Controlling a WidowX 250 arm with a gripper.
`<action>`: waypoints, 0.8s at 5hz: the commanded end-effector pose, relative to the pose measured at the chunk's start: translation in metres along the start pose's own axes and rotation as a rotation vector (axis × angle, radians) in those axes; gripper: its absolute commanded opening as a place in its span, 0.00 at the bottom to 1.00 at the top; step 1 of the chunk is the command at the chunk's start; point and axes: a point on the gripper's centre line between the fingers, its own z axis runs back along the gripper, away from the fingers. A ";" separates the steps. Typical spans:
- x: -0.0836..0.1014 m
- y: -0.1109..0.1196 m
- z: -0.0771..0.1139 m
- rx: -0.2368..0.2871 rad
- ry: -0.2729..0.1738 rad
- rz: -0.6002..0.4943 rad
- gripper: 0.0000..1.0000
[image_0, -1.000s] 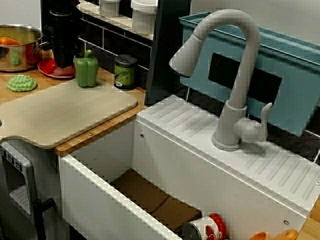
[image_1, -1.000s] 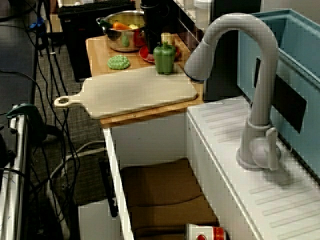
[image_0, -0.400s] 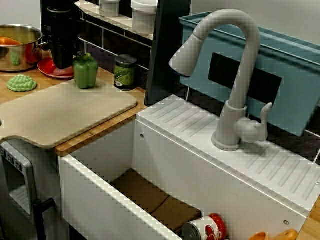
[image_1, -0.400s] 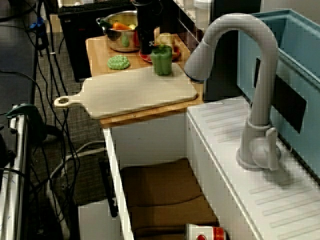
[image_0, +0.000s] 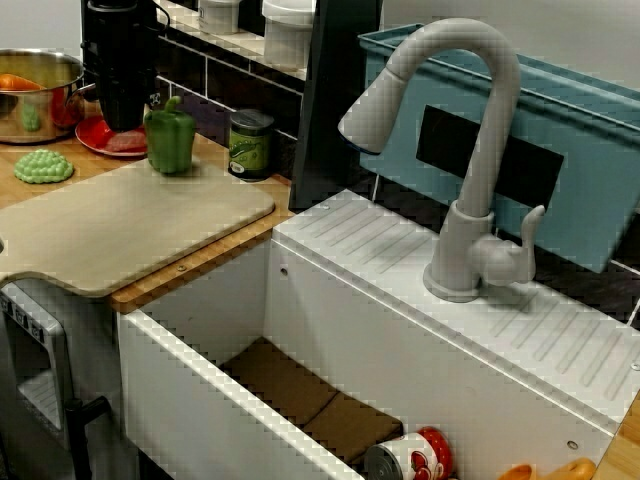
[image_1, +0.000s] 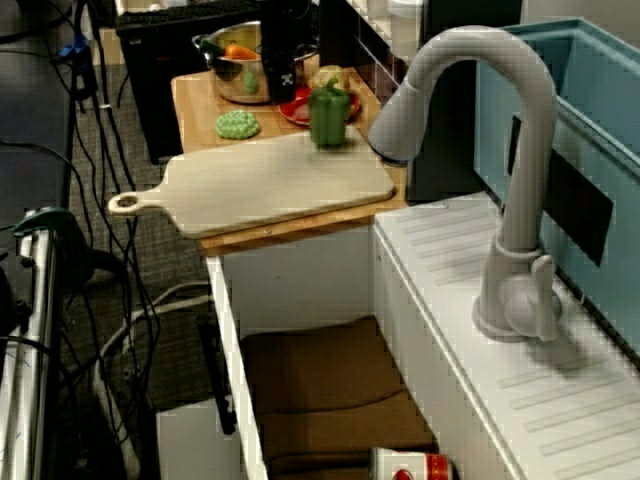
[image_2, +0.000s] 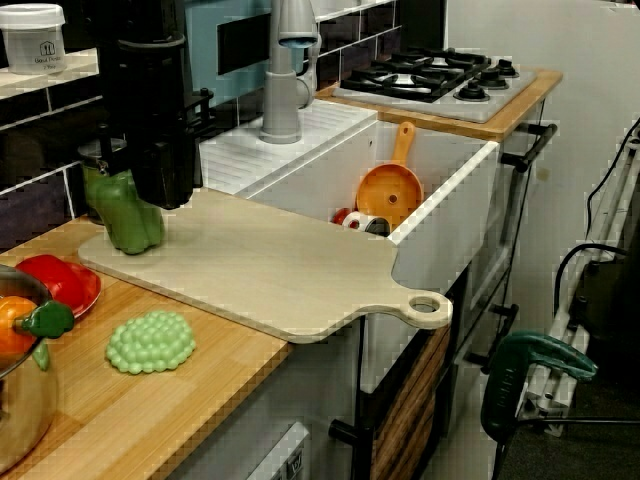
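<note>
A big pale wooden cutting board (image_0: 120, 225) with a hole in its handle lies flat on the wooden counter. A bumpy light-green toy bunch of grapes (image_0: 43, 166) sits on the counter just beside the board. Near it stands a shiny metal pot (image_0: 50, 108) with an orange toy carrot (image_0: 18, 82) inside. A small dark green tin can (image_0: 250, 143) stands by the wall. The tall grey bent tap (image_0: 470, 150) hangs over the deep white sink (image_0: 330, 330). A red and white can (image_0: 415, 458) lies in the sink, near an orange plastic scoop (image_2: 390, 190). A blue box (image_0: 580, 150) stands behind the tap.
</note>
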 end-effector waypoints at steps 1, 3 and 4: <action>-0.002 0.011 0.039 0.016 -0.070 -0.007 0.00; 0.003 0.016 0.052 0.014 -0.080 -0.001 1.00; 0.006 0.015 0.048 0.036 -0.082 0.006 1.00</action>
